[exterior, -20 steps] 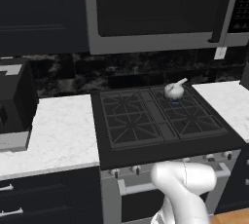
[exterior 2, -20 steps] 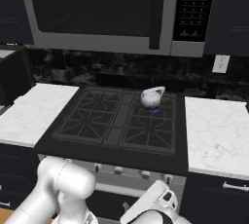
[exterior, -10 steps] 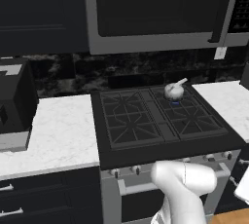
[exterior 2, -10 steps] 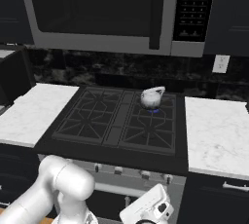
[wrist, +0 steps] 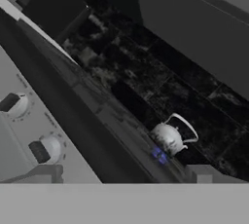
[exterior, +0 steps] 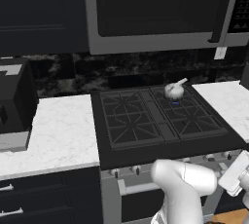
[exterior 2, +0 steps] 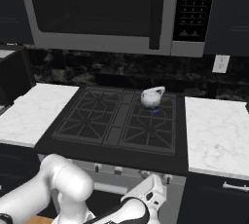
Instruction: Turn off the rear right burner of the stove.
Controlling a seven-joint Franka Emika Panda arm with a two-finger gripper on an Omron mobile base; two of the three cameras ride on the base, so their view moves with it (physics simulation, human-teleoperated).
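Note:
The stove [exterior: 164, 131] [exterior 2: 115, 136] is a wide black range with dark grates and small silver knobs [exterior 2: 118, 170] along its front. A small blue flame glows at the rear right burner [exterior: 175, 102] [exterior 2: 154, 111] [wrist: 159, 156], under a white kettle [exterior: 173, 90] [exterior 2: 151, 98] [wrist: 168, 138]. My gripper [wrist: 121, 178] hangs low in front of the stove's right side, below the knob row, open with nothing between its tips. Two knobs [wrist: 46, 150] lie to the left in the hand view, close to the left fingertip [wrist: 44, 173].
A dark microwave [exterior: 155, 9] [exterior 2: 107, 9] hangs over the cooktop. White marble counters flank the stove on the left [exterior: 53, 130] and right [exterior 2: 214, 135]. A black appliance [exterior: 14, 99] stands on the left counter. A wall outlet [exterior 2: 220, 64] is at the back right.
The hand has risen a little in front of the stove, coming into the right edge of the left base view. Kettle and flame are unchanged.

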